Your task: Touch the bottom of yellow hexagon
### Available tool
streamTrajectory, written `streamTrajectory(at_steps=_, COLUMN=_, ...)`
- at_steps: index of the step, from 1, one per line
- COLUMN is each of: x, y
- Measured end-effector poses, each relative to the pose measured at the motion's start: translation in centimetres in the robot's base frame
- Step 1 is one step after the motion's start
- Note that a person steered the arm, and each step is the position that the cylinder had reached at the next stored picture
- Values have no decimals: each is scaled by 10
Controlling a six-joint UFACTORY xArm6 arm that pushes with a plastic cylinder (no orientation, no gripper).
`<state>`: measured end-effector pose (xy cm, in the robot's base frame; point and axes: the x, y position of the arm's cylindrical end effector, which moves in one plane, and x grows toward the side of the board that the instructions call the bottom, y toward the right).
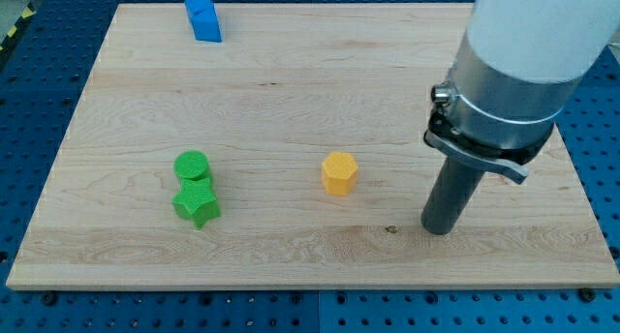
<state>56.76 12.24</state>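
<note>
No pincer is fitted on this arm, so there is nothing to be open or closed and nothing is held; the arm ends in a straight dark rod, and my tip (439, 230) rests on the table (291, 91) at the rod's lower end.

Going from the view's left to its right: near the table's top edge, toward the top-left corner, stand two touching blue blocks (203, 18), a small cube-like one and a triangular one just below it, tilted a little against the table's edges. They are well apart from everything else.

Lower down, in the left half and nearer the bottom edge, sit two green pieces. The green cylinder (192, 166) is the upper one, and the green star (197, 206) lies just below it; the two look to be touching or very nearly so.

Around the middle of the table, slightly nearer the bottom edge than the top, is the yellow hexagon (340, 172), standing alone with bare wood on all sides.

To its right comes the rod, hanging from a large white and grey arm body with a dark clamp, which covers part of the table's right side and top-right corner. My tip is down to the right of the yellow hexagon and a little lower in the view, near it but clearly apart, not touching its bottom side or any other block.
</note>
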Motion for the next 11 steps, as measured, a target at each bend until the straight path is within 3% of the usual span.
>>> streamTrajectory(at_steps=7, x=4, y=-85)
streamTrajectory(at_steps=11, x=-14, y=-92)
